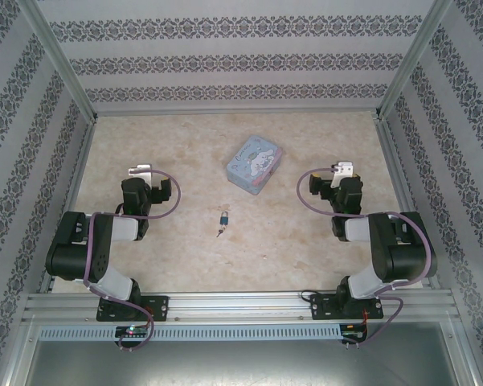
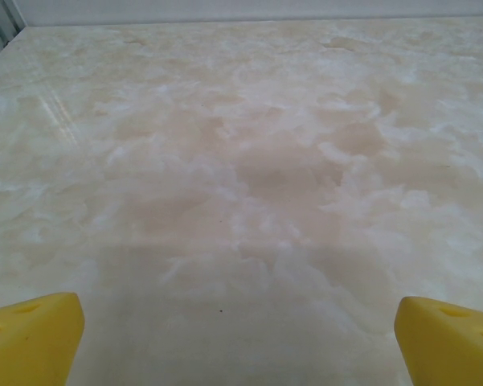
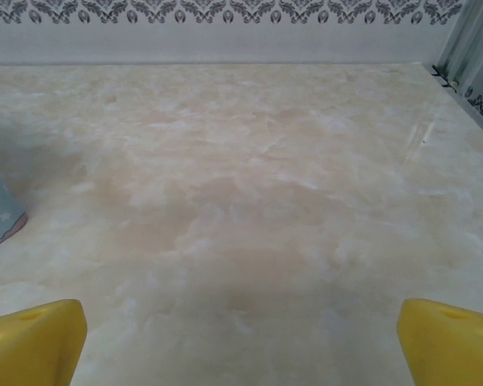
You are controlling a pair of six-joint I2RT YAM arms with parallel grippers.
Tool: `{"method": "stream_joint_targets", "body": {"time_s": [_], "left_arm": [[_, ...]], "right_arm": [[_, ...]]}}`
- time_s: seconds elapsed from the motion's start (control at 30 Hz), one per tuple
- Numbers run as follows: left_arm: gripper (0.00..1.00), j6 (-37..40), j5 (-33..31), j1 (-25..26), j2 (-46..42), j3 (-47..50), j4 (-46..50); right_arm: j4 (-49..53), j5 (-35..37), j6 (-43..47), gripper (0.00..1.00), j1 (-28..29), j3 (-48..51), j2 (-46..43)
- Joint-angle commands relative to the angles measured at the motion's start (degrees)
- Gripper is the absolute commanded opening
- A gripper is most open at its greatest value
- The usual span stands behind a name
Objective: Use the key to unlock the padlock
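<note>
Patterned wallpaper lines the three walls around a beige marbled table (image 1: pixel 305 241). Near the middle of it, between the two arms, lies the small blue padlock (image 1: pixel 224 218), its thin shackle pointing away from the arm bases. The dark key (image 1: pixel 219 233) sits right at the lock's near end; whether it is in the keyhole is too small to tell. A light-blue cartoon tin (image 1: pixel 255 163) rests farther back, apart from the lock.

The left gripper (image 2: pixel 239 326) hovers over bare tabletop on the left, its yellow fingers (image 2: pixel 32 338) spread wide with nothing between them. The right gripper (image 3: pixel 241 330) is likewise spread wide and holds nothing, over the right side, with a corner of the tin at the left edge of its wrist view.
</note>
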State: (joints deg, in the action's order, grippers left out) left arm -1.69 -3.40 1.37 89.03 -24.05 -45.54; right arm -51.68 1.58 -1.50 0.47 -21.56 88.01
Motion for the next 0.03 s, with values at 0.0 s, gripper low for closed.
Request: {"method": "stream_joint_targets", "body": {"time_s": [0.0], "left_arm": [[1.0,0.6,0.4,-0.9,0.5,0.7,-2.8]], "right_arm": [[-1.0,-2.0,-0.5,0.98,-0.3,-0.2,-1.1]]}}
